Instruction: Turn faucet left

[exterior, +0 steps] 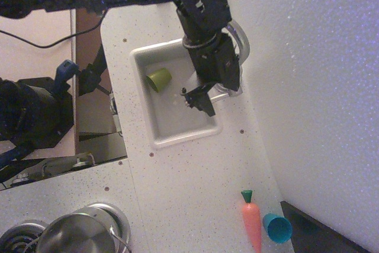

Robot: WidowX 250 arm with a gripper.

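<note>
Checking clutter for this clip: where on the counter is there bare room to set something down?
The counter is bare between the sink, the carrot and the pot. Crowded: the gripper and arm cover the faucet, and a green cup lies in the basin.

A toy kitchen set up in a lab. Speckled white worktop (195,182) with a small moulded sink (177,137) and silver faucet (241,42); past the sink, a steel pot (77,238) on a burner, a plastic carrot (252,222). Left of the sink, loose cables (29,37) and dark equipment.
</note>
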